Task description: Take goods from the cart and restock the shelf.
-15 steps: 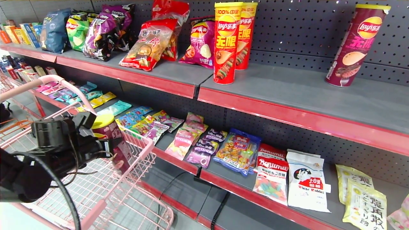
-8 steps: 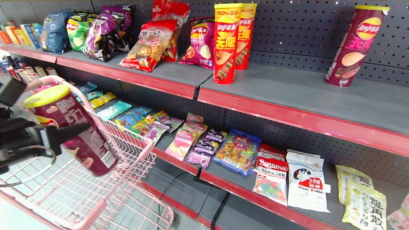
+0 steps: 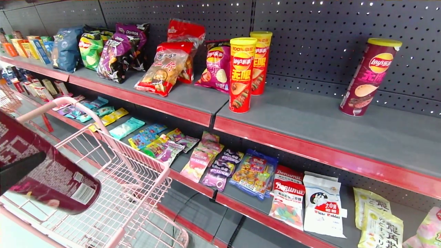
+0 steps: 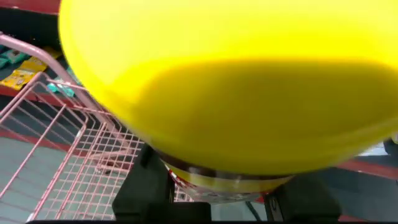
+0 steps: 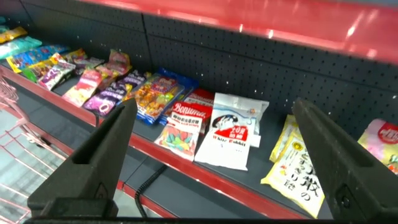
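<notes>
A maroon chip can (image 3: 51, 179) with a yellow lid (image 4: 230, 81) hangs tilted over the pink cart (image 3: 137, 179) at the near left. My left gripper (image 4: 224, 196) is shut on it, and one black finger (image 3: 20, 168) lies across its side. A matching maroon can (image 3: 367, 77) stands on the upper shelf (image 3: 310, 131) at the right, with two red cans (image 3: 243, 74) to its left. My right gripper (image 5: 217, 162) is open and holds nothing, facing the candy bags (image 5: 180, 118) on the lower shelf.
Chip bags (image 3: 162, 65) crowd the left half of the upper shelf. A wide bare stretch of that shelf lies between the red cans and the maroon can. Candy packets (image 3: 324, 203) cover the lower shelf (image 3: 206, 193). A black cable (image 3: 237, 224) hangs below it.
My left gripper has lifted the maroon can up out of the cart and toward the near left. The head camera has tilted, so the shelves sit lower in the picture.
</notes>
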`<state>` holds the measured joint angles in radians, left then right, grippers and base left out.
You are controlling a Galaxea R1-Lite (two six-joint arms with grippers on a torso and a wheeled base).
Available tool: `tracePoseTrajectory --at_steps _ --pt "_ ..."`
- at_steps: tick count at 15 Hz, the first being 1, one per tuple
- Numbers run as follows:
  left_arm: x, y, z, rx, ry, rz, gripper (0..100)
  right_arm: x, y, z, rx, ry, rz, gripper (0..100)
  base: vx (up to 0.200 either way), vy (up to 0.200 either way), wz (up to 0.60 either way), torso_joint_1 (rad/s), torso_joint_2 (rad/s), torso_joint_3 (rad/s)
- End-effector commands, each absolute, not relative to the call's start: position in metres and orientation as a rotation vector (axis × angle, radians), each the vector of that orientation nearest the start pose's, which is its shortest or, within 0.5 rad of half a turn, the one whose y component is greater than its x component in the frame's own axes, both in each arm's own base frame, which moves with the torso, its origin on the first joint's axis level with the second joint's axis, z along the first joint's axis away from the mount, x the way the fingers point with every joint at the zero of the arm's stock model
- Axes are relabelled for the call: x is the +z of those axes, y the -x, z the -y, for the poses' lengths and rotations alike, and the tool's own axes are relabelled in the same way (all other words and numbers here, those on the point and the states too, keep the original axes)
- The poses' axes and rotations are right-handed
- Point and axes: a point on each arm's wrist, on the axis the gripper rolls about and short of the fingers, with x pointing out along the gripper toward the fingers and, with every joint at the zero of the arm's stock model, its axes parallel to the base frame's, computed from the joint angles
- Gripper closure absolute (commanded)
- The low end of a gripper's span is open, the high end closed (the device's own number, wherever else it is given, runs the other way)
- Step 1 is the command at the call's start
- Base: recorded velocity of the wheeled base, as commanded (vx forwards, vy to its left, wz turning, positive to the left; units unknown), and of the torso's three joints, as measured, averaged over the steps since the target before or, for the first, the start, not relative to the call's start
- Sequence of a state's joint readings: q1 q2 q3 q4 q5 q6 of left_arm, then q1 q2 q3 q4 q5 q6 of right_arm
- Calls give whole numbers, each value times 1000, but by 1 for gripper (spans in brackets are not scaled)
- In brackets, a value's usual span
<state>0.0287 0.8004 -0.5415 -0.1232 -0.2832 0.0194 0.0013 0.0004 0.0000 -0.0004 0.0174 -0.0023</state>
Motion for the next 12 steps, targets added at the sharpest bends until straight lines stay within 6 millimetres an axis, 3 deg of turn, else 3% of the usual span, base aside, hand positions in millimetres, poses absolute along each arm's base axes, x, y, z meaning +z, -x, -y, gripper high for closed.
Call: tracePoseTrajectory --at_steps 1,2,5,12 --pt "218 -60 4 -248 -5 -101 100 76 23 0 20 3 -2 0 0 0 0 217 -559 -349" --pt "213 -55 4 -243 -6 -98 100 76 23 0 20 3 -2 0 0 0 0 227 -588 -364" --pt "205 -37 4 -181 -30 -61 100 76 23 0 18 3 -2 0 0 0 -600 178 -443 -266" --pt "197 -22 3 -123 -63 -61 100 76 23 0 20 3 -2 0 0 0 -600 17 -27 -20"
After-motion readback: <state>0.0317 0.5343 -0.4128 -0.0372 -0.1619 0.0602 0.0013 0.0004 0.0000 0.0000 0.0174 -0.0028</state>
